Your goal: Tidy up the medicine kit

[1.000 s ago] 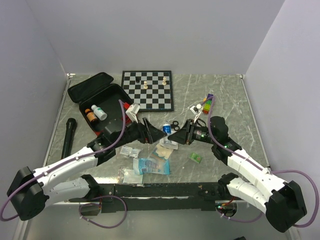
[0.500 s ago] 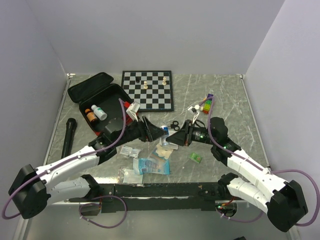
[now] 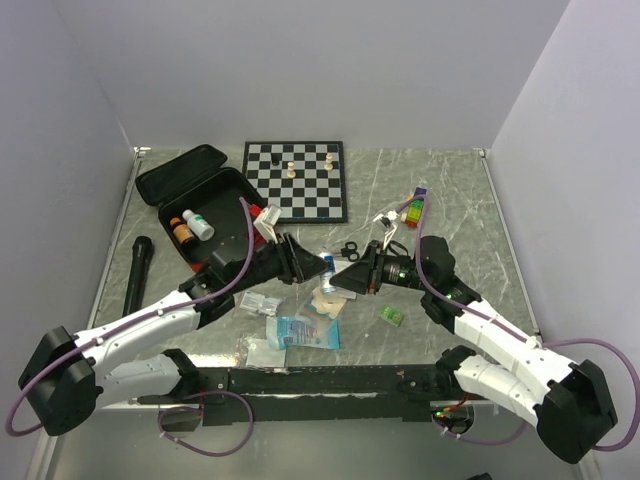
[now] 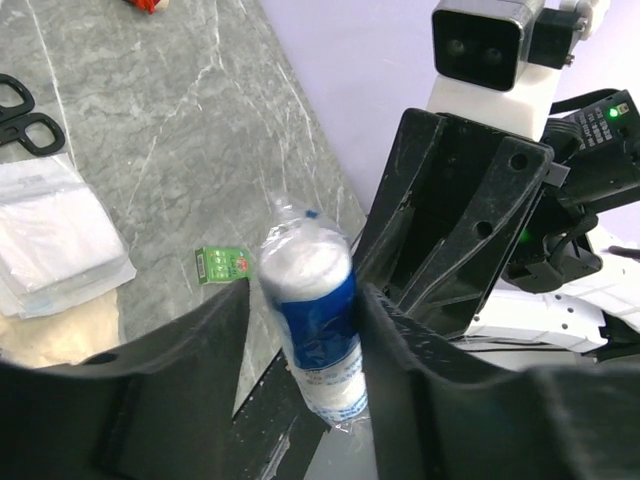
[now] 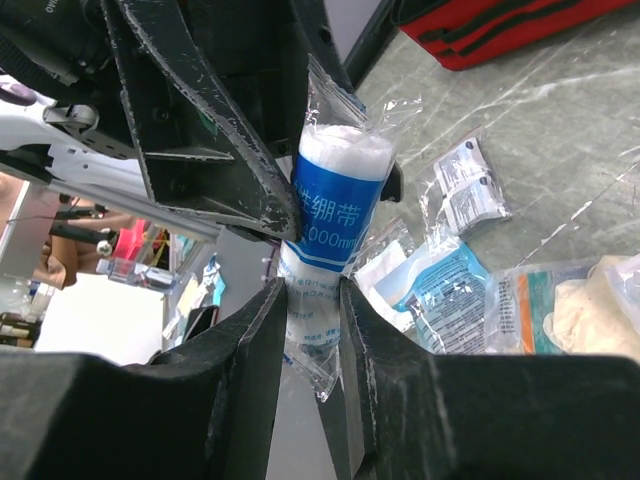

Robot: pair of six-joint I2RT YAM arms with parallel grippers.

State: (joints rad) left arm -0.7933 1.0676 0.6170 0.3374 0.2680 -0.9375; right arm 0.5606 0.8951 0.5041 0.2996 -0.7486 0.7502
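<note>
**Bandage roll caught between two grippers, kit open at ten o'clock**

The medicine kit point(image 3: 185, 170) lay unzipped at about ten o'clock on the marble-patterned table point(image 3: 455, 190). Its black lining faced up and a strip of the red outside showed along its near edge. Inside stood a brown bottle with an orange cap point(image 3: 182, 232) and, just beside it, a white bottle with a green cap point(image 3: 200, 224).

Near the middle of the table, off the surface, a plastic-wrapped bandage roll with a blue label point(image 5: 335, 215) hung between the two arms. The right gripper point(image 5: 312, 300) had its jaws pinched on one end of the roll, the loose wrapper crumpled between the fingers. The left gripper point(image 4: 300, 310) came in from nine o'clock with its jaws partway apart on either side of the other end. One finger lay against the roll, but I could not tell whether the pair was actually pressing on it.

Under the roll, toward six o'clock, lay beige pads point(image 3: 328, 302), small clear sachets point(image 3: 258, 303) and a blue-and-white pouch point(image 3: 305, 332). Black scissors point(image 3: 347, 249) sat just beyond the grippers, and a small green packet point(image 3: 390, 315) lay at four o'clock. A stack of coloured blocks point(image 3: 413, 210) was at two o'clock. The chessboard point(image 3: 297, 180) sat at twelve with a few pieces on it, and a black baton-shaped object point(image 3: 138, 270) lay at nine o'clock.
</note>
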